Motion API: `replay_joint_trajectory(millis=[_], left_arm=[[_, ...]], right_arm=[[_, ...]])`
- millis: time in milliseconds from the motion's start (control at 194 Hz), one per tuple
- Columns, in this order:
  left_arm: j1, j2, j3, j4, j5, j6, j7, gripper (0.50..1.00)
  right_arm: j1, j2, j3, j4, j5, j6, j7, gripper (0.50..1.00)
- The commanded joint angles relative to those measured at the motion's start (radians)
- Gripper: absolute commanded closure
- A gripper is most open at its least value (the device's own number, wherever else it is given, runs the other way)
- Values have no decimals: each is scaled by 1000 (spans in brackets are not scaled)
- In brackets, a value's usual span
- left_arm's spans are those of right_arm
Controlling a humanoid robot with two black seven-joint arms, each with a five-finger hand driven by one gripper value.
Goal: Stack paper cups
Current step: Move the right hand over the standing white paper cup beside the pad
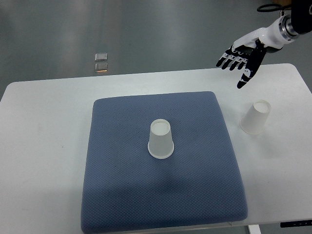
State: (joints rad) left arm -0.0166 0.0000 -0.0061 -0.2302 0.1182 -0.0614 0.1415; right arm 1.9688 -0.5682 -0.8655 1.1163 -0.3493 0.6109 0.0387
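Mat (pixel 122 195) bears one cup (pixel 161 139); another (pixel 256 117) stands beside it.

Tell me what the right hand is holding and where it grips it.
Nothing. The right hand hangs open above the table, apart from both paper cups. No left hand shows.

One top cam, steep down, arm reaching in from far right

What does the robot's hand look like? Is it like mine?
A bit. The right hand has a white shell on its back and black jointed fingers with pale patches near the tips. A shiny silver wrist joins it to the arm. The left hand isn't visible.
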Motion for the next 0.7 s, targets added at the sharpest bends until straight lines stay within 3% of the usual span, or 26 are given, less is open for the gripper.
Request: replay_joint_trajectory(millis=[0, 118, 386, 556, 695], left_arm=[[0, 0, 0, -5, 0, 0, 0, 500], [0, 0, 0, -6, 0, 0, 0, 500], [0, 0, 0, -6, 0, -2, 0, 500], [0, 0, 1, -15, 0, -2, 0, 500], [0, 0, 1, -17, 0, 0, 0, 500]], right_arm=[[107, -41, -61, 109, -37, 0, -6, 576], [242, -68, -132, 180, -73, 0, -17, 576], [400, -163, -225, 247, -125, 0, -19, 568], [389, -183, -230, 229, -185, 0, -19, 568], [303, -167, -225, 200, -192, 0, -19, 570]])
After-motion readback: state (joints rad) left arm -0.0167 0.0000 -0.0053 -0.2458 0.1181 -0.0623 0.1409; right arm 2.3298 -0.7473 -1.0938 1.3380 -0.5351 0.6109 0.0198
